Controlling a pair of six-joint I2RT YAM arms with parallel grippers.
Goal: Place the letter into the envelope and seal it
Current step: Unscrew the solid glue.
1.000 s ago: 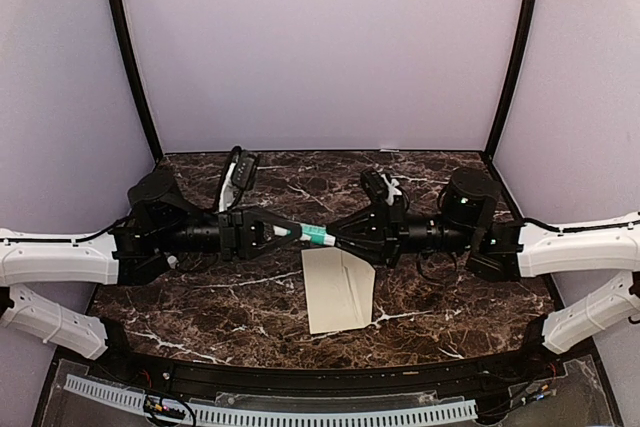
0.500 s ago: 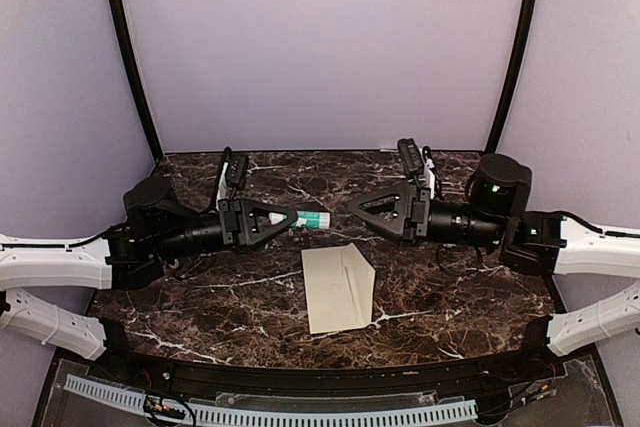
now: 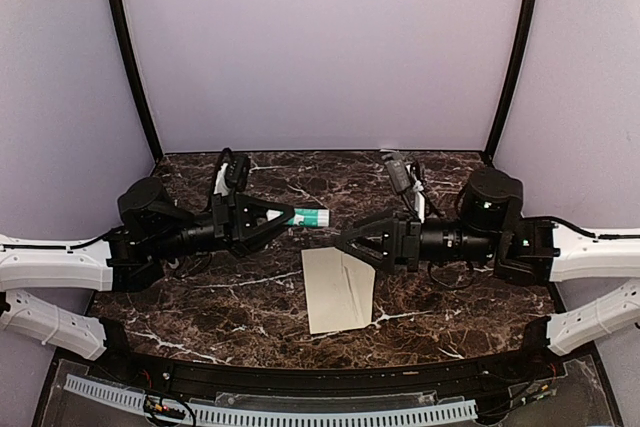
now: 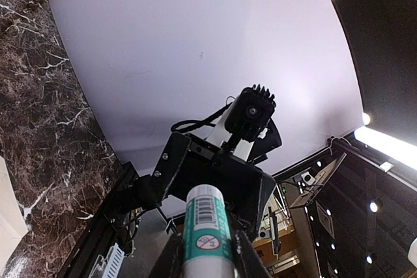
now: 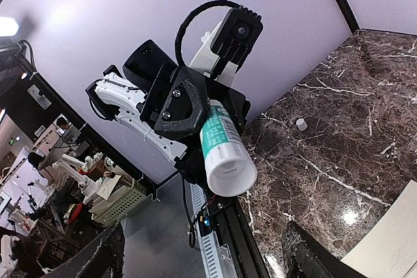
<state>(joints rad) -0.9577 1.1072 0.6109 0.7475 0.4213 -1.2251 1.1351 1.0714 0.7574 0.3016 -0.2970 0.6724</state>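
Listing what you have on the marble table (image 3: 200, 307): one envelope (image 3: 338, 290), cream, lying flat toward 6 o'clock of the table's middle, its flap folded out along the 3 o'clock side; whether the letter sits inside it you cannot tell. One left gripper (image 3: 288, 217), reaching in from 9 o'clock and pointing toward 3 o'clock, clamped on a white-and-green glue tube (image 3: 312, 217) held level above the table, at about 11 o'clock of the envelope. One right gripper (image 3: 345, 241), reaching in from 3 o'clock and pointing toward 9 o'clock, fingers (image 5: 98, 255) spread wide with nothing between them, its tip over the envelope's 12 o'clock edge and just below the tube's free end. One small white cap (image 5: 300, 123), loose on the marble, seen from your right wrist camera.
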